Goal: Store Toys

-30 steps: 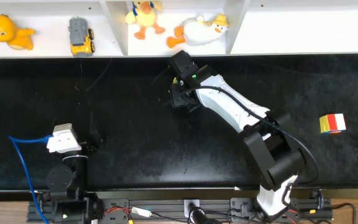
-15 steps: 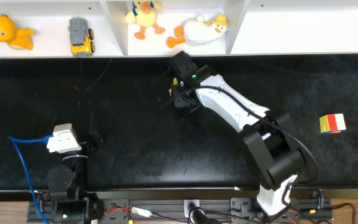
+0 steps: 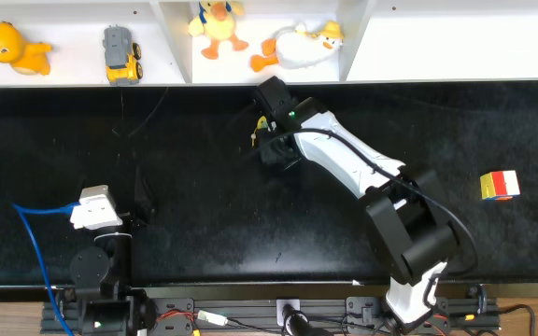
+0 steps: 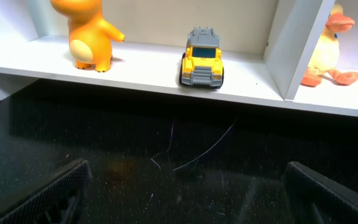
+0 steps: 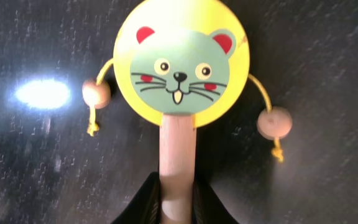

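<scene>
Top view, checked against a second back: tiny creep of the right gripper [image 3: 274, 145] toward 10 o'clock, just shy of the shelf [image 3: 437, 47] running along 12 o'clock. Plus a yellow sliver now poking out at its 9 o'clock side, smaller a second ago.

Over to the right wrist view: jaws clamped on the wooden handle of the rattle drum [image 5: 182, 65], a yellow disc with a little animal face, two beads dangling on strings either side, black table [image 5: 316, 50] right behind it. Disc touching the table or hanging just off it? Can't tell.

Reads like a grab done and a lift or carry just starting, so next up is probably hauling it to a shelf bay at 12 o'clock. Looks roomy in the bay at 1 o'clock, past the white duck [image 3: 302, 45]. Worth watching those beads, could snag on the shelf lip.

Meanwhile left gripper [image 4: 185, 168] parked down at 8 o'clock, no change at all, jaws wide apart with nothing between, facing the yellow truck [image 4: 202, 57] and orange toy [image 4: 87, 31] already shelved.

Still to go after this one: coloured cube [image 3: 500, 186] sitting alone at 3 o'clock on the table, well apart from both arms.
</scene>
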Motion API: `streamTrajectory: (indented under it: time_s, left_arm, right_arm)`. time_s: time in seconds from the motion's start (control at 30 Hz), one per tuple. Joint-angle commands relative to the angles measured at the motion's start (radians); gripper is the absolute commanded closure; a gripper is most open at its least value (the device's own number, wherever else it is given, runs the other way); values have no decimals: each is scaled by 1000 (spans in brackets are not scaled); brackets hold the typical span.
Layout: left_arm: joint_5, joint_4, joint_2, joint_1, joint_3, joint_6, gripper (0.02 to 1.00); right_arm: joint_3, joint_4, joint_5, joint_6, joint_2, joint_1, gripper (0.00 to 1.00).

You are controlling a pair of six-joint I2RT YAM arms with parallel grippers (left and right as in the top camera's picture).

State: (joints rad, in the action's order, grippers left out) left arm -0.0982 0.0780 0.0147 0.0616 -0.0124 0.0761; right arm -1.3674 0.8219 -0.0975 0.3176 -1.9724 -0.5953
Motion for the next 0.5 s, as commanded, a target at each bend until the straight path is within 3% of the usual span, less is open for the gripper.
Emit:
streamTrajectory:
  time_s: [0.03,0.2,0.5]
  left_arm:
    - [6,-2,-12,10,4,3,20]
    - [7,-2,-12,10,4,3,20]
    - [6,-2,-12,10,4,3,20]
  right_arm:
    - [-93,116,-142,-11,-21,0,956]
    - [-227,340,-121,-18,14,0,954]
    - [-224,526,63,-14,260,66,954]
